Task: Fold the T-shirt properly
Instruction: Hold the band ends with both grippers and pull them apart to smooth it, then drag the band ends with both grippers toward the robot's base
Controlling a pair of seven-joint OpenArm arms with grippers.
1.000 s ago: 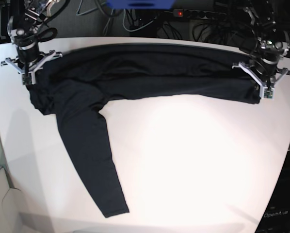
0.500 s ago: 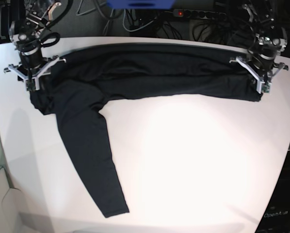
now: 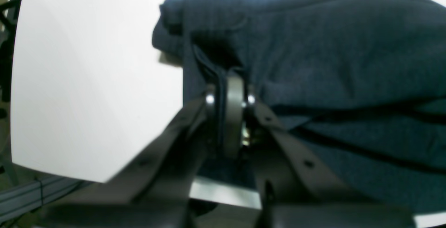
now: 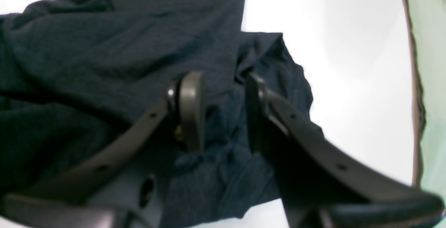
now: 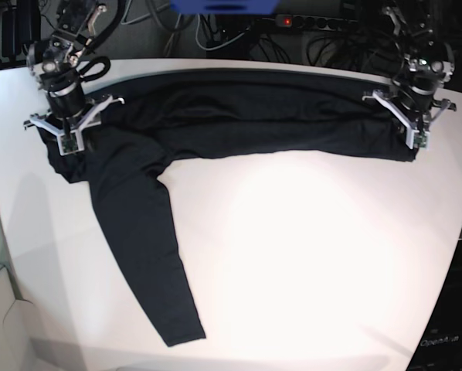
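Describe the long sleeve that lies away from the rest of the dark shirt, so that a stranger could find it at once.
Start at the white round-edged table and find the black soft knit T-shirt stretched along its far edge. From the shirt's end under the right gripper, one long black sleeve runs diagonally toward the near edge. It alone leaves the folded band and lies flat by itself.

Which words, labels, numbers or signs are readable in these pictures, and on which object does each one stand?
"OpenArm": faint pale lettering on the dark panel at the lower right corner of the base view; the last letters are too blurred to read for certain.
T-shirt: plain, with no print or label visible.
Table: no markings.
Both wrist views: no text visible.
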